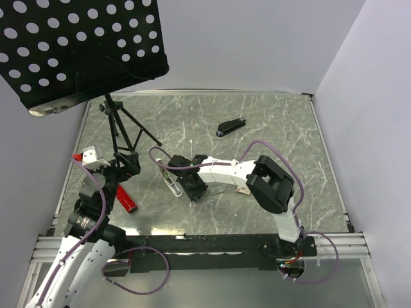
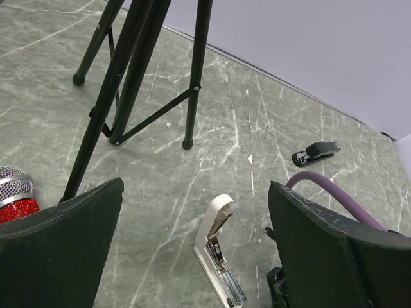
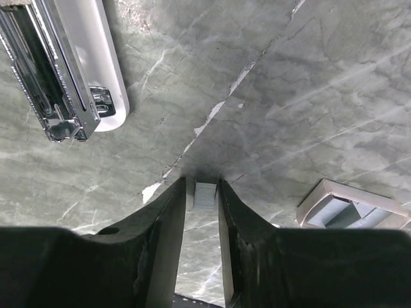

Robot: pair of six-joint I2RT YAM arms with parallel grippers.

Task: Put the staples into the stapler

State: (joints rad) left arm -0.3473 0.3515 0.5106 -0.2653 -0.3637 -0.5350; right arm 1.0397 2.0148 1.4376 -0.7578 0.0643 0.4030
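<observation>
Grey staples (image 3: 205, 196) between closing R claw (image 3: 204, 190) fingers | L claw (image 2: 196, 192) wide apart | box (image 1: 242, 190) print unreadable

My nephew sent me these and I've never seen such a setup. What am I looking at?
Two robot arms, the left arm and the right arm, are bolted to a marble-patterned table. One picture looks down from above; the other two come from a camera on each wrist. The right gripper is closing around a strip of staples near an opened white stapler; the staple box lies close by. The left gripper is open and empty. Also there: a black stapler, a red microphone and a music stand.
</observation>
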